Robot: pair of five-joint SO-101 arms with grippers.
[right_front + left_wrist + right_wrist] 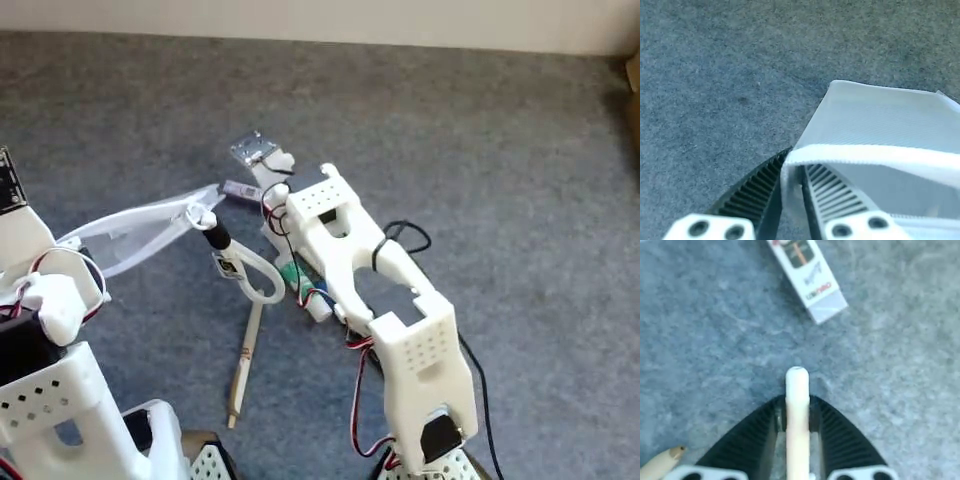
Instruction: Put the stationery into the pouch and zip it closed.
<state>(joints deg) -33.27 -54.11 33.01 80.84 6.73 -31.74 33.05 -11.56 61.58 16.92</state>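
High view: two arms crowd the near left of a grey mat (480, 130), whose widest stretch lies far and right.
Right arm (380, 290) reaches from the near edge toward the middle, and left arm (50, 400) sits at the near left corner. Left gripper (796, 164) is pinched tight on the rim of the see-through pouch (140, 230), which lies left of centre. Right gripper (797, 402) is clamped on a white stick (797, 385). A pencil (245, 355) lies near centre, between the arms. An eraser (807, 270) sits just beyond the stick's tip, apart from it.

Open carpet (450, 120) beyond (roomy); pencil (245, 360) and pouch (140, 232) at near left.
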